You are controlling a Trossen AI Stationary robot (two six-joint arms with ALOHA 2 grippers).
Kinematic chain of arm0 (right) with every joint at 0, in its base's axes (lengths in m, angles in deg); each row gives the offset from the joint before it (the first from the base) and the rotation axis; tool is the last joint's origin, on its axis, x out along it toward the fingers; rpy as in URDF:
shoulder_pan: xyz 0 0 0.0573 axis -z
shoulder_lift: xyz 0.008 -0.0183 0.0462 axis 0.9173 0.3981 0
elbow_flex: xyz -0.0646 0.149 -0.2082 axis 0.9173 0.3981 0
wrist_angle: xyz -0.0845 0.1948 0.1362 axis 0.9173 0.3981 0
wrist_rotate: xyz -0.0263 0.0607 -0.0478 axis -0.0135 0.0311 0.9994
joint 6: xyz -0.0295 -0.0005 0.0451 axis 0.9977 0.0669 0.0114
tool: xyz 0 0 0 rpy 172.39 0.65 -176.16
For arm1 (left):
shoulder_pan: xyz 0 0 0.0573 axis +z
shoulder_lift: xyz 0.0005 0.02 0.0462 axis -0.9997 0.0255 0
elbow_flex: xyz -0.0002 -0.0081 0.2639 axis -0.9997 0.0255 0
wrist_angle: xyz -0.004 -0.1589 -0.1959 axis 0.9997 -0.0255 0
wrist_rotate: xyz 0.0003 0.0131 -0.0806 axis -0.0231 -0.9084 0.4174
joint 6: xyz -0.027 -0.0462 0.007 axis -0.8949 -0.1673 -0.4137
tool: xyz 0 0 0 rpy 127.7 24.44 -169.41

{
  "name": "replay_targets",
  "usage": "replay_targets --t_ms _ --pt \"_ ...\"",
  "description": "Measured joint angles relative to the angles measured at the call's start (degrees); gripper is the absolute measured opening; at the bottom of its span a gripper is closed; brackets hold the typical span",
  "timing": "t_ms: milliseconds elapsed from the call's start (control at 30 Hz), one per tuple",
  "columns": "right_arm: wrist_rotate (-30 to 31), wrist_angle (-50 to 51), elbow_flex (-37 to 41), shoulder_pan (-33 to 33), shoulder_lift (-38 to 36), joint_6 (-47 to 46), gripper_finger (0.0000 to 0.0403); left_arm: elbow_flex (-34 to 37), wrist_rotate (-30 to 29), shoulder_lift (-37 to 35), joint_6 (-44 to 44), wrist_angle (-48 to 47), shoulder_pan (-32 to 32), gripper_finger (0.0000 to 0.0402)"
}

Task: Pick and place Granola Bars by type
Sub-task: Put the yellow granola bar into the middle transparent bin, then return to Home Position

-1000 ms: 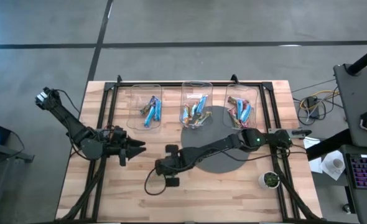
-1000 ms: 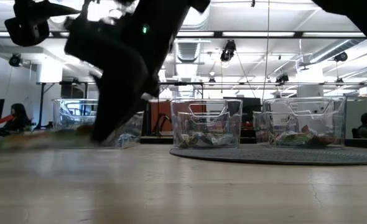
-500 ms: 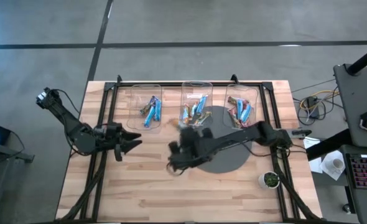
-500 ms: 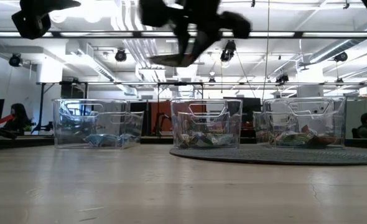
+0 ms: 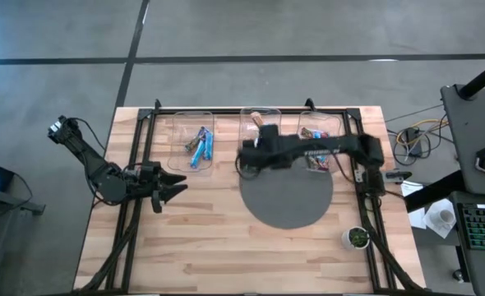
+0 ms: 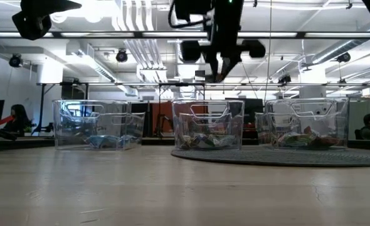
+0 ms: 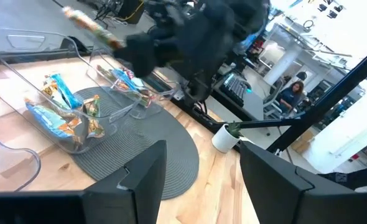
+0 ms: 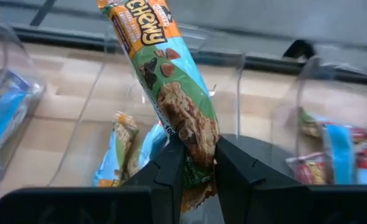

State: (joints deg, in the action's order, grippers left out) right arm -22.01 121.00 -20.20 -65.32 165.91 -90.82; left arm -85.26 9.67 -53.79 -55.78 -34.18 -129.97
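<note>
Granola bars are, by my judgement, very light, thin and a little bendy, in slick crinkly wrappers that could slide between hard fingers, so a pinch across the flat of the wrapper near one end looks like the sensible hold. One green bar (image 8: 171,87) is gripped just that way: the right gripper (image 8: 199,165) has its fingers drawn narrow on the bar's lower end, and the rest of the wrapper stands up past the fingertips, tilted. From above, the right gripper (image 5: 255,152) hangs over the middle bin (image 5: 261,115), at the side nearest the mat (image 5: 285,197). The other bars already lie in the bins: blue ones (image 5: 199,145) in the bin to the left of the middle bin, a mixed lot (image 8: 124,152) in the middle bin itself, and more (image 8: 333,152) in the bin to its right (the wrist view shows blue and red-brown wrappers there). With such a short grip on a slippery wrapper, the bar may pivot or slip if swung fast, I would guess. The left gripper (image 5: 170,188) waits well to the left of the middle bin, over bare table (image 5: 210,247), fingers spread apart and holding nothing.
</note>
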Motion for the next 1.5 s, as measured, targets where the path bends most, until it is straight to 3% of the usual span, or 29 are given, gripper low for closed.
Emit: replay_targets --t_ms 133,267,400,567,1000,1200,1433,1500 --pt "-10.53 -16.07 9.26 6.35 -4.05 9.62 0.0063 0.00 0.00 0.00 0.04 -0.02 0.00 0.0186" --pt "-17.98 -26.82 15.89 9.10 -5.61 12.56 0.0063 0.02 -0.02 0.03 0.05 -0.14 0.00 0.0186" --pt "-19.10 -26.38 18.37 8.89 -5.15 9.78 0.0063 0.07 -0.02 0.04 0.11 -0.48 -0.02 0.0186" --pt "-19.89 -27.93 18.89 8.93 -4.97 12.99 0.0075 0.07 -1.43 0.04 0.72 -0.48 -0.02 0.0186" --pt "-21.46 -31.15 18.54 8.09 -5.43 17.29 0.0221 0.07 -3.80 0.02 1.31 -0.48 -0.02 0.0186" --pt "-21.44 -31.24 15.13 3.23 -5.62 27.15 0.0251 0.07 -3.80 0.02 1.31 -0.48 -0.01 0.0186" --pt "-21.54 -30.91 7.12 -2.02 -5.73 48.49 0.0263 0.07 -3.78 0.02 0.73 -0.48 0.00 0.0186" --pt "-21.64 -30.20 4.24 -2.50 -5.73 49.29 0.0262 0.07 -3.46 0.02 -0.03 -0.46 0.00 0.0186"
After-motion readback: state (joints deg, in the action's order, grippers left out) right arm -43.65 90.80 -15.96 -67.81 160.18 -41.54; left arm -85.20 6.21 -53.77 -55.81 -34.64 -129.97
